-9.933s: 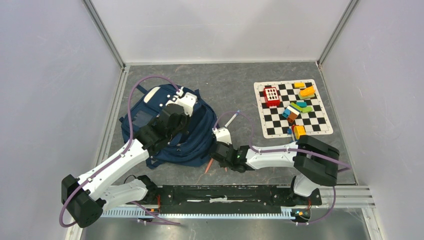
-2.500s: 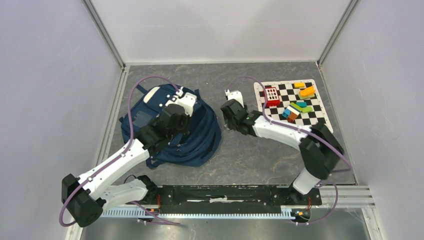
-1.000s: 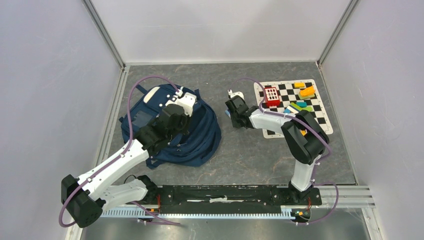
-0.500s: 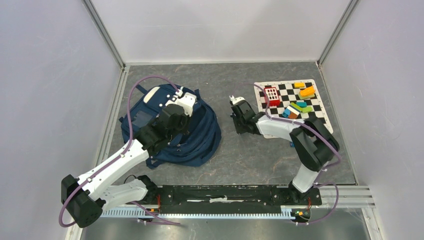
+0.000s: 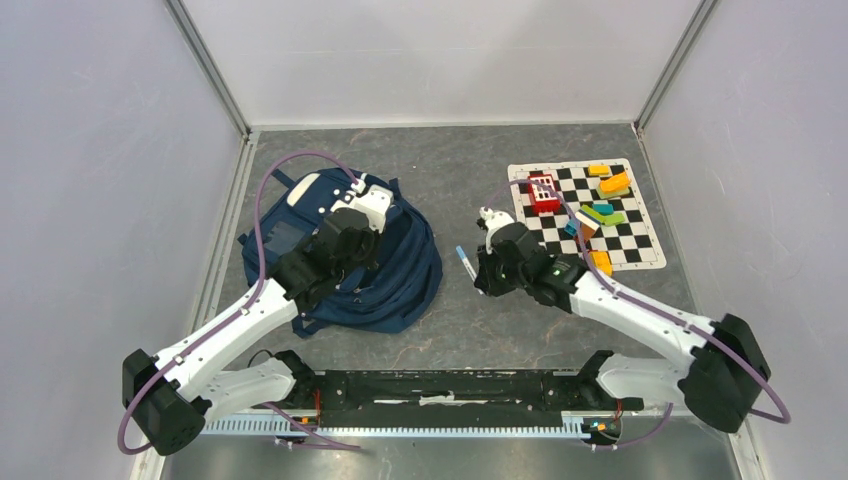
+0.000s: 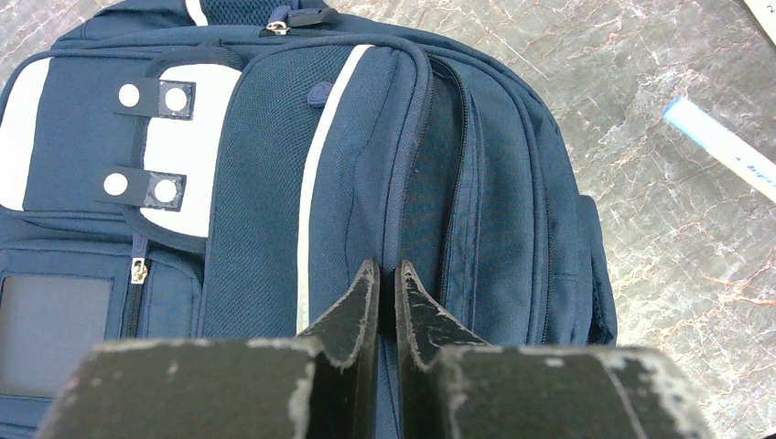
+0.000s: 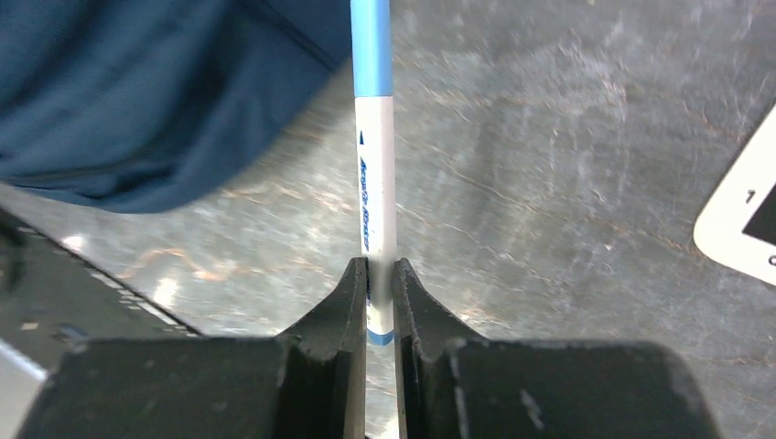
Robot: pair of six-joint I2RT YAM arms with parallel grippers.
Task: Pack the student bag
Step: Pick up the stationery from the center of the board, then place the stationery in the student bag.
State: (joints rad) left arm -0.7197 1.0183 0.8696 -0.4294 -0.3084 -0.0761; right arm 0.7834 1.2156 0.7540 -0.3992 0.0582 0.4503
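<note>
Item: student bag, soft, limp, we judge; hold by zip seam, pinched in left claw; right claw clamps pen.

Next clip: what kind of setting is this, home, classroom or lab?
Most likely a lab robot cell: plain white panels in aluminium framing enclose a grey tabletop, a checkerboard mat lies on it, and a black mounting rail runs along the near edge.
</note>
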